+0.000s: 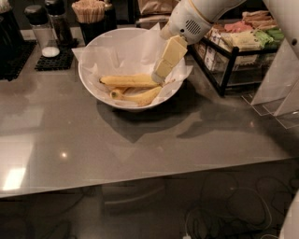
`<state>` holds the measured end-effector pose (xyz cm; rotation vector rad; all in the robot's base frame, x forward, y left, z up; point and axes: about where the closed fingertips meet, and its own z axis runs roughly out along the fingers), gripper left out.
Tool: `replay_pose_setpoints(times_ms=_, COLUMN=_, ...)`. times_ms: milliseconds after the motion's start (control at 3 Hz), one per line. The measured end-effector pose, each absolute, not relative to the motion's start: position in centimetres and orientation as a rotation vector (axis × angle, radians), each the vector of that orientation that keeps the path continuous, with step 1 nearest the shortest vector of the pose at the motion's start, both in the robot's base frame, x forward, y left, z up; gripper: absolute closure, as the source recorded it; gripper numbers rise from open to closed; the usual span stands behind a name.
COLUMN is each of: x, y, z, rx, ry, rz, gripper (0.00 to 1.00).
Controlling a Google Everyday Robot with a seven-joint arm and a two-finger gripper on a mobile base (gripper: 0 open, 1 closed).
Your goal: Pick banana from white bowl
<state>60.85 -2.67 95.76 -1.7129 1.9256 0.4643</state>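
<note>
The white bowl [93, 86], lined with crinkled white paper, stands on the grey counter at the back centre. The long, nearly straight yellow banana [127, 81] lies across its middle. Shorter curved bananas [138, 98] lie in front of it. My gripper [159, 74] reaches down from the upper right over the bowl's right side. Its cream-coloured fingers [171, 55] end right at the long banana's right end.
A black wire rack [233, 51] with packaged snacks stands right of the bowl. Shakers [42, 30] on a black mat and a cup of wooden sticks [89, 14] stand behind the bowl. White panels [280, 79] stand at the far right.
</note>
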Motion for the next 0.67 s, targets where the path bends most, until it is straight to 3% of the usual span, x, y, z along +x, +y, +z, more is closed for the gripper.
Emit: replay_pose_setpoints(times_ms=667, x=63.0, y=0.6, z=93.3, rx=-1.759, ry=1.878, rz=0.538, gripper=0.0)
